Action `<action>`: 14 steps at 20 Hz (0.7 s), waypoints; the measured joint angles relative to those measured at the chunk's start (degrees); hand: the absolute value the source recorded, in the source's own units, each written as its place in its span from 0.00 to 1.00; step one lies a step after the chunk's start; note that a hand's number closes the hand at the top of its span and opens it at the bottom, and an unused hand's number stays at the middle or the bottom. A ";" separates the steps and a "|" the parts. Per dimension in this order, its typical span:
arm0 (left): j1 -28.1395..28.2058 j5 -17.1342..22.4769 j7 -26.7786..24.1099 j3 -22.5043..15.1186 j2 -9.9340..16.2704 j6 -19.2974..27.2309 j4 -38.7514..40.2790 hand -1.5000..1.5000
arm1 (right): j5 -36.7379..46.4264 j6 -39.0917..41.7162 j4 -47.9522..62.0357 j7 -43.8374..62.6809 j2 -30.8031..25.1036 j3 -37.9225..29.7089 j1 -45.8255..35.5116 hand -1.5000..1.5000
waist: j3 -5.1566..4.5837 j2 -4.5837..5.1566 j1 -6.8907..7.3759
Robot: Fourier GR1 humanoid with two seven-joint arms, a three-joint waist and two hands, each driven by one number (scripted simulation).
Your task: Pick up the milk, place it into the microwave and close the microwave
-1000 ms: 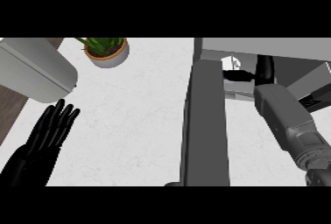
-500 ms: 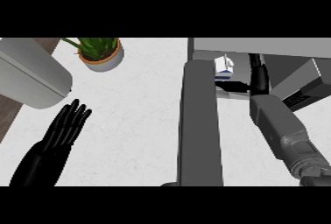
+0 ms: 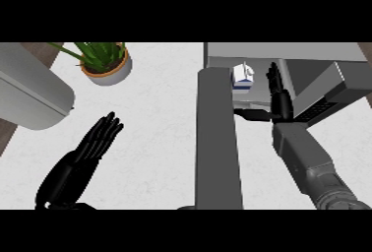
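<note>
The milk (image 3: pixel 244 78), a white carton with a blue band, stands upright inside the microwave (image 3: pixel 320 78) at the upper right. The microwave's dark grey door (image 3: pixel 218 142) swings out toward me, seen edge-on down the middle of the view. My right hand (image 3: pixel 279 98) is inside the opening just right of the carton, fingers straight and thumb out to the left, not touching it. My left hand (image 3: pixel 91 147) rests open on the white counter at the lower left.
A potted green plant (image 3: pixel 105 61) stands at the back left of the counter (image 3: pixel 156 123). A large grey rounded appliance (image 3: pixel 29 98) lies along the left edge. The open door divides the counter from the microwave side.
The view has shifted, so the plant, door and microwave sit further left in the picture. My right hand has opened and drawn back a little from the milk, which now stands free inside the microwave.
</note>
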 measured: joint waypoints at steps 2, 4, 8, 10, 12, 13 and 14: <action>-0.60 -0.29 -0.70 -0.47 1.10 -1.72 1.70 1.00 | -0.24 1.19 -0.74 -1.08 0.64 0.10 1.46 0.00 | -0.04 -0.29 -0.61; -1.38 -1.75 -0.61 -2.15 1.17 -2.25 2.60 1.00 | -0.16 2.11 -1.52 -2.39 1.11 0.57 3.69 0.00 | -0.06 -0.56 -1.20; -2.89 -5.82 -3.68 -4.34 1.46 -2.84 6.77 1.00 | -0.10 2.95 -4.41 -3.30 2.69 1.91 7.44 0.00 | -0.12 -0.99 -2.15; -3.89 -6.88 -3.25 -5.59 0.77 -2.46 8.05 1.00 | -0.39 3.84 -6.96 -3.45 3.08 2.64 9.88 0.00 | -0.16 -1.20 -2.64; -4.80 -7.64 -2.90 -6.83 0.43 -1.40 9.88 1.00 | -0.42 5.10 -9.81 -3.45 3.37 3.74 12.76 0.00 | -0.18 -1.37 -3.07; -5.59 -8.10 -2.36 -7.07 0.15 -0.97 10.29 1.00 | -0.51 5.66 -11.67 -3.30 3.68 4.36 14.48 0.00 | -0.20 -1.43 -3.22; -5.80 -9.23 -2.83 -7.57 0.11 -0.61 11.06 1.00 | -0.49 6.10 -13.47 -3.03 3.90 5.01 16.16 0.00 | -0.21 -1.54 -3.51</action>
